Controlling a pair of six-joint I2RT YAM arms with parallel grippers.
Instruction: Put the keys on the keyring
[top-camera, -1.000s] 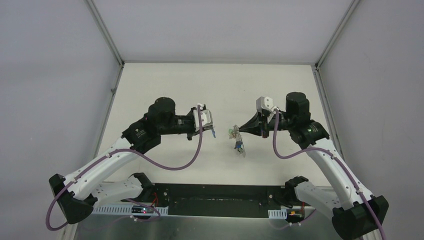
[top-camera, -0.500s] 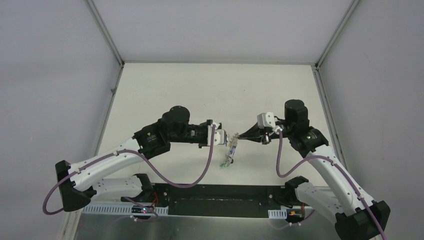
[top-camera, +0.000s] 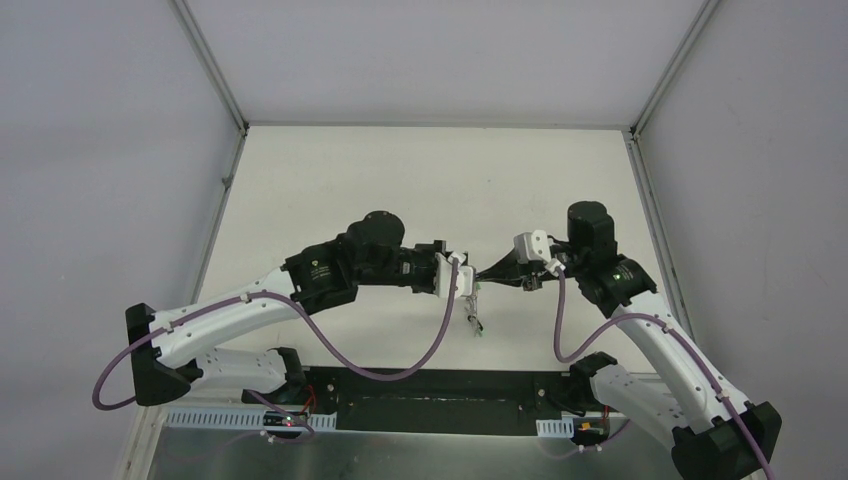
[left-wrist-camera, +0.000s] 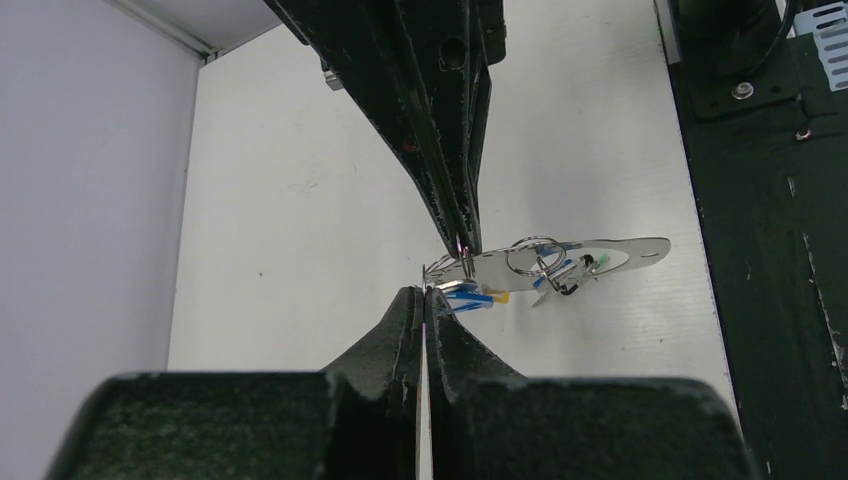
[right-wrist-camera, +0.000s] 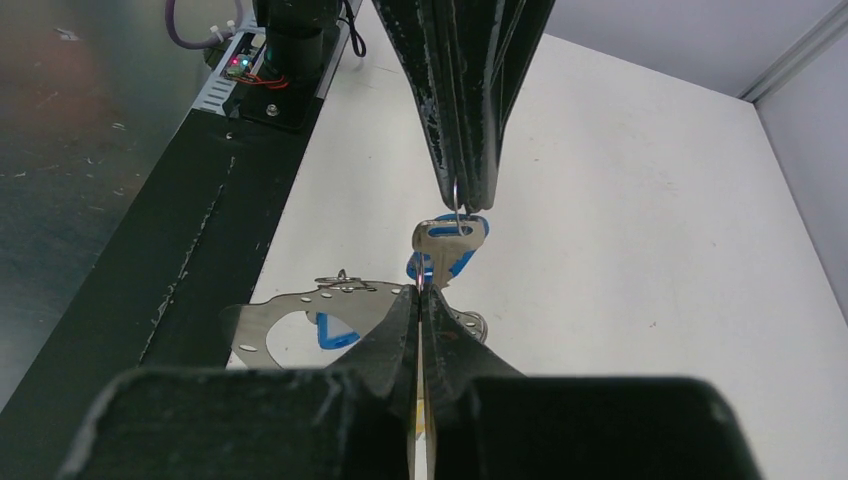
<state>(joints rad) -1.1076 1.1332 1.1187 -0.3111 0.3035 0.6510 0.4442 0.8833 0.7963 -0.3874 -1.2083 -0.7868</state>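
The keyring (left-wrist-camera: 610, 256) is a flat silvery loop-shaped plate with small holes. It carries small split rings and keys with blue, yellow and green tags (left-wrist-camera: 478, 297). It hangs in the air below both grippers in the top view (top-camera: 475, 320). My right gripper (right-wrist-camera: 420, 290) is shut on a thin ring at the keyring's edge (right-wrist-camera: 262, 318). My left gripper (left-wrist-camera: 425, 292) is shut on a thin wire loop that carries a silver key with a blue head (right-wrist-camera: 442, 240). The two gripper tips meet nose to nose, left (top-camera: 466, 284) and right (top-camera: 484, 276).
A white table (top-camera: 330, 190) lies below, with grey walls on three sides. A black base strip (top-camera: 430, 385) runs along the near edge between the arm bases.
My left arm has reached right with the blue key until its tip met the right gripper. The right gripper has drawn slightly nearer, and the hanging keyring has swung under it.
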